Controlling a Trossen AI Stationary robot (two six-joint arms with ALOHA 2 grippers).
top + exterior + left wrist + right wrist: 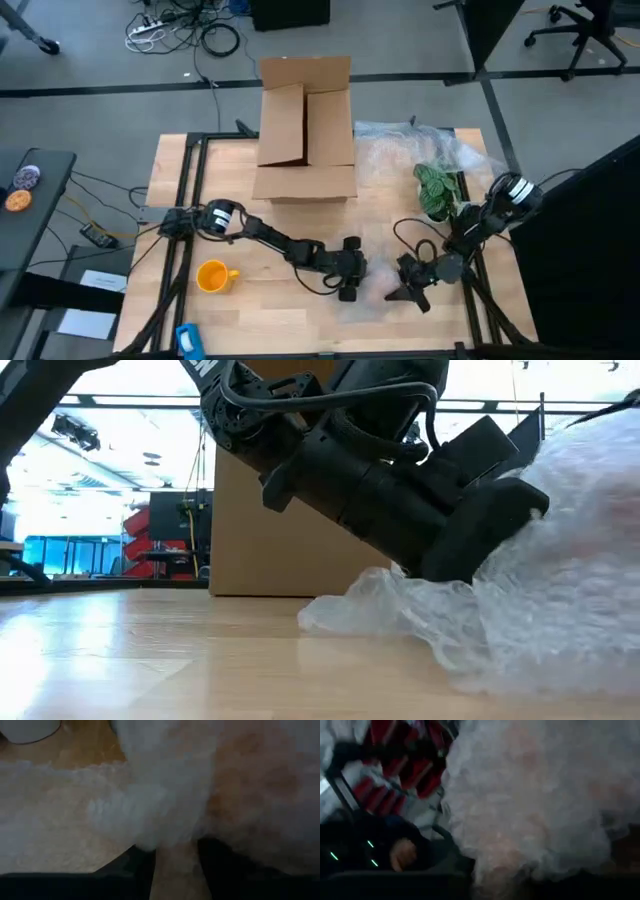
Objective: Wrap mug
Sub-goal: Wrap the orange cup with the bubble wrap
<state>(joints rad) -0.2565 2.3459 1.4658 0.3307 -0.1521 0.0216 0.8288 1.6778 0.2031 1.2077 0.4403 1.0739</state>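
The small yellow-orange mug stands on the table near its left front, apart from both arms. A crinkly clear plastic sheet lies bunched on the wood near the front, between the two grippers. My left gripper reaches in from the left, slanting down, and is shut on the sheet's left side. My right gripper sits low at the sheet's right side. In the right wrist view the sheet fills most of the picture. My left gripper has a bunched part of the plastic sheet pinched between its two fingers. It comes at the sheet slanting down from the table's left. The sheet rests crumpled on the table. How many layers are held, I cannot tell.
An open cardboard box stands at the far middle of the table. More clear plastic and a green patterned item lie at the far right. A blue object lies at the near left edge.
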